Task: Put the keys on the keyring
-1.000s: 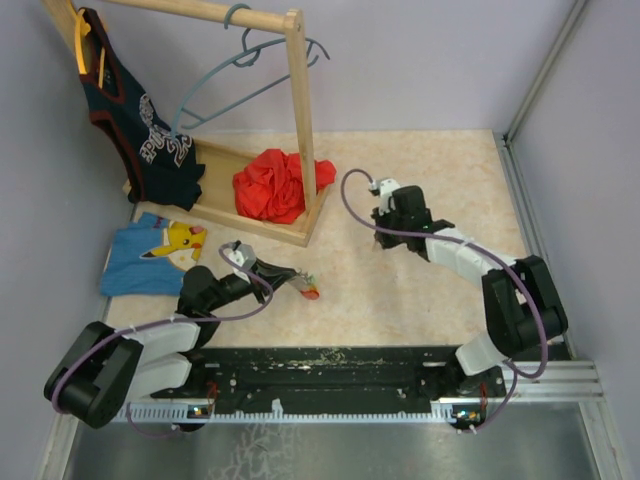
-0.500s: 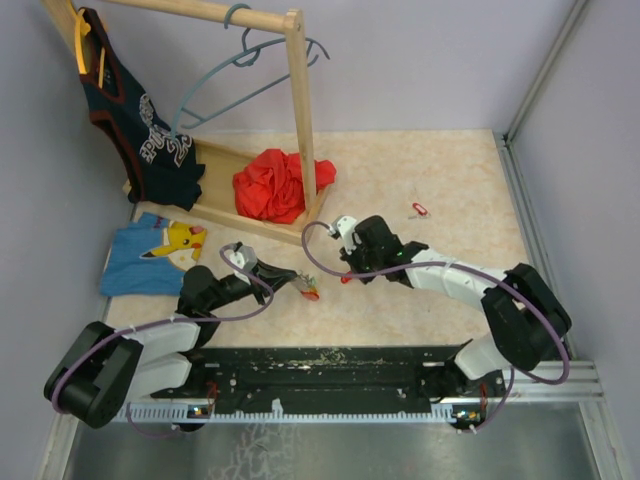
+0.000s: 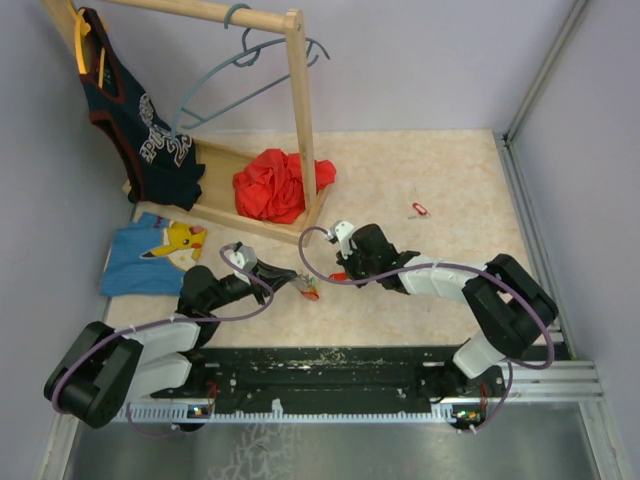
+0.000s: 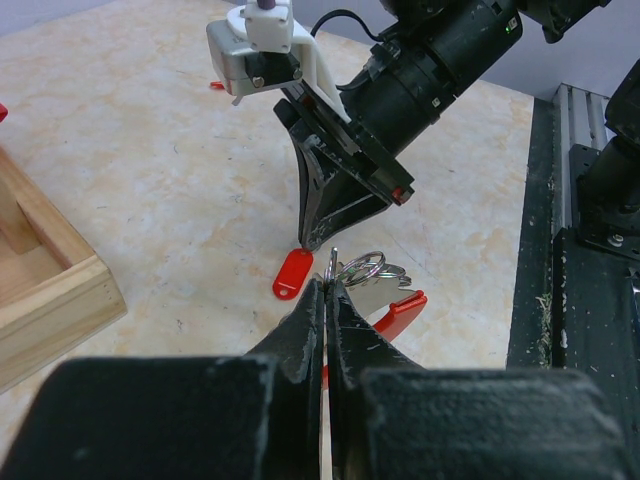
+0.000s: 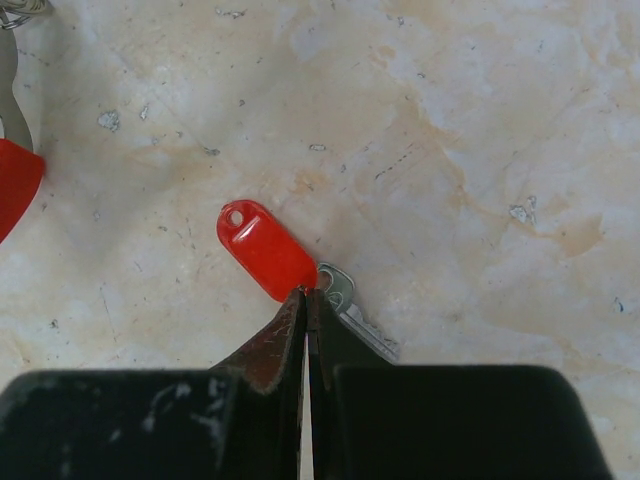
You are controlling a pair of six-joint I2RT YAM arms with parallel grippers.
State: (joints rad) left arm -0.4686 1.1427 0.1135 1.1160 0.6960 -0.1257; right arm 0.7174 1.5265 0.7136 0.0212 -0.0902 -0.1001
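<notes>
Keyring [image 4: 365,268], carrying a few keys [image 4: 380,290], sits just left of centre in the overhead view, pinched by its wire in the tightly clenched left gripper [image 3: 294,282]. Just to its right, the right gripper [image 3: 338,272] is pressed closed, its tips touching a red-tagged key [image 5: 268,250] lying flat on the table [image 3: 430,170]. Further right and higher up, another red key [image 3: 419,209] lies alone.

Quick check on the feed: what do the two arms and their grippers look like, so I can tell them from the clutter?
The left arm and right arm both alternate chunky black joints with white links, and a purple cable loops along each. The left gripper and right gripper have black fingers tapering to thin points, scuffed in the right wrist view. A white camera housing sits on the right wrist.
</notes>
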